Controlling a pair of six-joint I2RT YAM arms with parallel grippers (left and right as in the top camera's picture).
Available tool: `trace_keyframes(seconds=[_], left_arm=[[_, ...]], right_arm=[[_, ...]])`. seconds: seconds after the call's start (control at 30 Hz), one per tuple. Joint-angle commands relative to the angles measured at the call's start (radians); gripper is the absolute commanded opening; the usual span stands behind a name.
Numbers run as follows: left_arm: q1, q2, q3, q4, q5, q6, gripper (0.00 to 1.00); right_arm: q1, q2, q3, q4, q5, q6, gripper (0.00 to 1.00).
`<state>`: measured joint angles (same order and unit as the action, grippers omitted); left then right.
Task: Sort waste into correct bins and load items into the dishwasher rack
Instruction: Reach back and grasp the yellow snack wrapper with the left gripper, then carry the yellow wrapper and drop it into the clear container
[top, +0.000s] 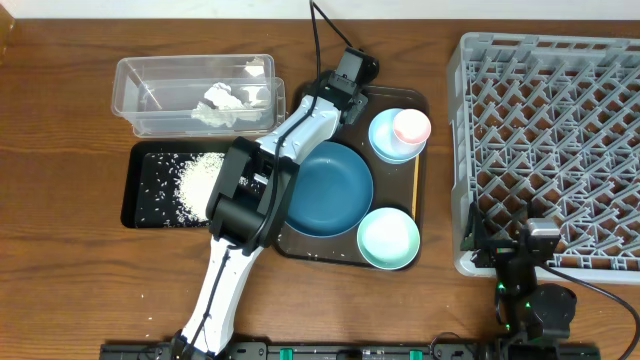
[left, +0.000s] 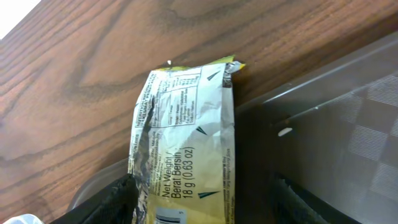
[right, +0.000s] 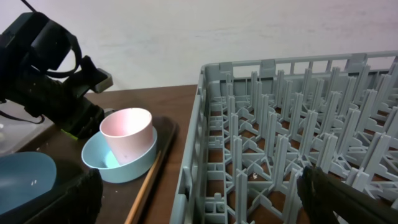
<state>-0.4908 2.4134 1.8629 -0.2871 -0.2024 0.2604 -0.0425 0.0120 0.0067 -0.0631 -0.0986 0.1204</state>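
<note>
Left wrist: we judge the wrapper (left: 183, 137) light, limp, crinkly; pinch it mid-width. Jaws of the left gripper (left: 202, 190) stand apart around it, not clamping; the right gripper (right: 199, 183) gapes empty.
</note>
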Motion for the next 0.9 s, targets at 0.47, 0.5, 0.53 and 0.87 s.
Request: trace_keyframes(seconds=[0.47, 0.5, 0.53, 0.87], left_arm=[[-0.006, -0.061, 0.006, -0.050, -0.080, -0.100, 0.06], [-0.006, -0.080, 0.006, -0.063, -0.080, -0.127, 0.06], [-0.006, -0.108, 0.006, -0.080, -0.080, -0.157, 0.06], [0.126, -0.419, 0.006, -0.177, -0.080, -0.481, 0.06]], right_arm=[[-0.013, -0.006, -0.001, -0.004, -0.007, -0.013, 0.99], [-0.013, -0.006, -0.001, -0.004, -0.007, -0.013, 0.99], [-0.013, -0.006, -0.001, -0.004, -0.007, -0.013, 0.99], [-0.013, -0.006, -0.001, -0.004, -0.007, -0.013, 0.99]])
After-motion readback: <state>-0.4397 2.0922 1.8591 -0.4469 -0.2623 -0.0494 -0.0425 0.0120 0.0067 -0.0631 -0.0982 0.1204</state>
